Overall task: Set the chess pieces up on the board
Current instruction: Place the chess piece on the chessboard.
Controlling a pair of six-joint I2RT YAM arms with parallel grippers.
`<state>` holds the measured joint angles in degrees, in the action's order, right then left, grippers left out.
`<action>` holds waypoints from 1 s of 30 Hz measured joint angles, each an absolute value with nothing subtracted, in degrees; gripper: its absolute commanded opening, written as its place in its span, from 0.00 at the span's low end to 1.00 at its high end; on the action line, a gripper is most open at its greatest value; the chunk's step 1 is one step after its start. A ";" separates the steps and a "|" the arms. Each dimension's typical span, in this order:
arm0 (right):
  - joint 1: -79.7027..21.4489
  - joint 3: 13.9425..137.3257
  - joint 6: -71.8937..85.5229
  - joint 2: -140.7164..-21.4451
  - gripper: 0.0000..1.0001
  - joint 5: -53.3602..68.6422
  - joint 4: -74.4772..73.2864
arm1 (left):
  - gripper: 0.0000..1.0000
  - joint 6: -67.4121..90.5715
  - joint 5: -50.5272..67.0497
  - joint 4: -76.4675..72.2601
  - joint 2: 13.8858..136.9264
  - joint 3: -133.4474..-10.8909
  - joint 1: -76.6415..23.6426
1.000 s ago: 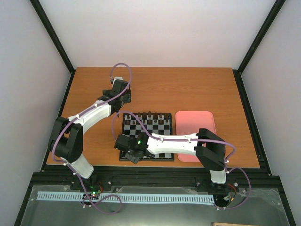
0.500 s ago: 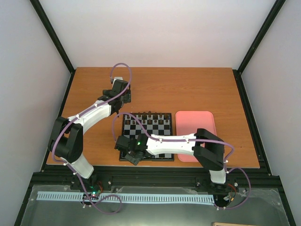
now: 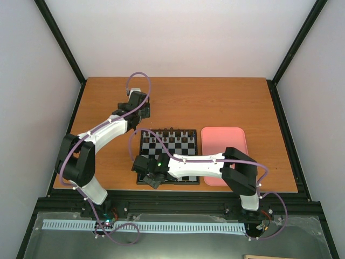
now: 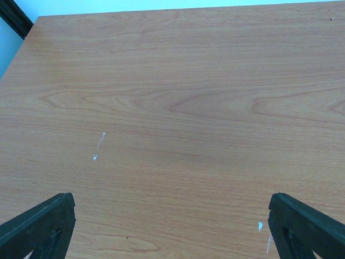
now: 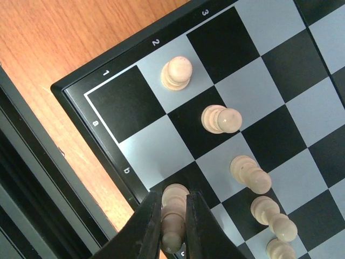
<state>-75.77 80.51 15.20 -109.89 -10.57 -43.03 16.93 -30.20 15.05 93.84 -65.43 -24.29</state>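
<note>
The board (image 3: pixel 175 145) lies near the table's front edge, dark pieces (image 3: pixel 171 130) along its far row. My right gripper (image 3: pixel 154 179) hovers at the board's near left corner, shut on a cream chess piece (image 5: pixel 174 216) that stands over a black first-row square (image 5: pixel 190 178) of the board (image 5: pixel 259 81). Several cream pawns (image 5: pixel 220 118) line the second row beside it. My left gripper (image 3: pixel 141 110) is open over bare wood behind the board, nothing between its black fingertips (image 4: pixel 40 224).
A pink tray (image 3: pixel 223 154) lies right of the board. The table's front edge and black frame rail (image 3: pixel 178 202) run just below the right gripper. White scuff marks (image 4: pixel 98 144) dot the wood under the left gripper.
The right gripper has dropped slightly toward the board's near left corner with the piece in it. The left arm has not moved.
</note>
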 measured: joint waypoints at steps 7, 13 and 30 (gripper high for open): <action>-75.24 80.29 15.55 -109.89 0.05 -10.74 -42.46 | 1.00 16.93 -30.20 15.05 93.84 -65.43 -24.29; -75.22 80.18 15.64 -109.89 0.08 -10.72 -42.33 | 1.00 16.93 -30.20 15.05 93.84 -65.43 -24.29; -75.18 79.37 16.01 -109.40 0.14 -10.52 -41.78 | 1.00 16.93 -30.22 15.07 93.84 -65.43 -24.29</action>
